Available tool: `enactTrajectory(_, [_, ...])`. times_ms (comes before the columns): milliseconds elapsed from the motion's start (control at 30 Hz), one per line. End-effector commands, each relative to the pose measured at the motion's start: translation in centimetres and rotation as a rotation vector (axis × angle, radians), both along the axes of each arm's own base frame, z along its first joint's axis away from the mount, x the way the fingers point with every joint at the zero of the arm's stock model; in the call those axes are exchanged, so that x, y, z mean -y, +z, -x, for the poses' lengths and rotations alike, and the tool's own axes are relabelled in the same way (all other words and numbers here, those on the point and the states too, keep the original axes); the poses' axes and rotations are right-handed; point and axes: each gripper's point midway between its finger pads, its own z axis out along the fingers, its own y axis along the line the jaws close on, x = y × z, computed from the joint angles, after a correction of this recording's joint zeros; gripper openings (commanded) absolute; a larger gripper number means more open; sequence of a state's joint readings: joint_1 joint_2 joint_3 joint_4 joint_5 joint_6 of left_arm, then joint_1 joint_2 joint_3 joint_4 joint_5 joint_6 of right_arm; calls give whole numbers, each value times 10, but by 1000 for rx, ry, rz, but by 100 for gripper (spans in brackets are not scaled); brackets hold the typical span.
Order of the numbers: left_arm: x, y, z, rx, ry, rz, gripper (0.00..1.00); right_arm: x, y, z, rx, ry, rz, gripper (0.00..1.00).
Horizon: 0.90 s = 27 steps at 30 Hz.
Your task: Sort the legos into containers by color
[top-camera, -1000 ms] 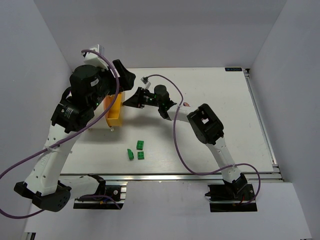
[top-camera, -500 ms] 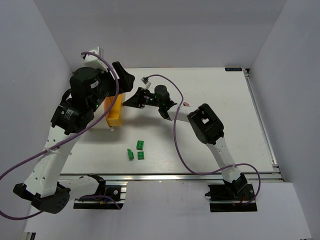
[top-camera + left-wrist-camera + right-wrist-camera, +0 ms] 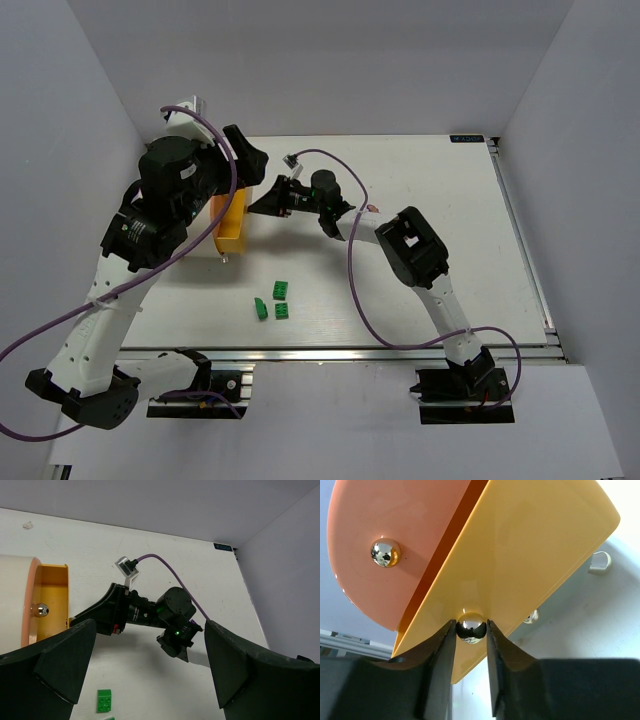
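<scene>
Your white tabletop (image 3: 440,200) carries cream-white cylindrical drum (image 3: 15,600), orange-faced, at left. Its yellow plastic drawer (image 3: 535,545) stands out. Left jaws spread wide above (touching nothing). Right jaws pinch drawer's small brass knob (image 3: 470,626). Three green studded bricks (image 3: 282,290) lie near front edge.

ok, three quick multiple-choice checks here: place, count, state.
1. Where are the green legos? A) on the table, near side of the yellow drawer B) inside the drawer C) in the left jaws
2. How many green legos show? A) one B) three C) six
3. The right jaws are: A) wide open in mid-air B) around the drawer knob C) shut on a lego
Answers: 1A, they lie on bare table; 2B, three seen from above; 3B, wrist view shows the knob between them.
</scene>
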<state>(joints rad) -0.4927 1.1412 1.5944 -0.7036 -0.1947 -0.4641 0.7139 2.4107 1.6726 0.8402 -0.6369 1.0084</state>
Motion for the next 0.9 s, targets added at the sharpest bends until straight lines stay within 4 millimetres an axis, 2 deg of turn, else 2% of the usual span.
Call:
enactTrajectory(0, [-7, 6, 6, 17, 11, 8, 98, 5, 5, 5, 37, 42, 16, 39])
enactTrajectory(200, [-9, 4, 8, 16, 17, 8, 98, 4, 9, 9, 58, 69, 10, 54])
enactTrajectory(400, [-8, 1, 10, 8, 13, 7, 98, 10, 19, 11, 97, 77, 13, 54])
enactTrajectory(467, [-6, -4, 10, -11, 3, 1, 97, 18, 14, 12, 94, 78, 46, 53])
enactTrajectory(500, [-5, -10, 10, -27, -4, -4, 97, 23, 22, 12, 155, 76, 56, 52])
enactTrajectory(533, [-4, -16, 10, -44, -7, -7, 92, 29, 24, 10, 185, 68, 74, 52])
enactTrajectory(567, [0, -19, 11, -53, -24, -2, 89, 38, 11, 9, 171, 62, 129, 52])
enactTrajectory(600, [1, -22, 11, -59, -29, 3, 85, 48, 23, 5, 278, 50, 146, 52])
enactTrajectory(633, [3, -30, 11, -81, -33, 9, 75, 52, 24, 6, 314, 48, 171, 52])
enactTrajectory(667, [5, -34, 11, -90, -38, 13, 69, 66, 11, 1, 299, 28, 241, 52])
enactTrajectory(700, [9, -38, 11, -103, -54, 18, 63, 74, 25, 0, 410, 25, 266, 51])
enactTrajectory(733, [11, -46, 11, -124, -60, 20, 58, 81, 25, -1, 437, 17, 299, 50])
enactTrajectory(767, [13, -51, 11, -137, -70, 20, 48, 89, 24, -6, 463, -9, 339, 49])
enactTrajectory(800, [17, -55, 12, -151, -90, 25, 44, 106, 29, -6, 469, -26, 377, 47])
enactTrajectory(867, [24, -69, 12, -191, -111, 29, 38, 126, 34, -16, 538, -71, 439, 38])
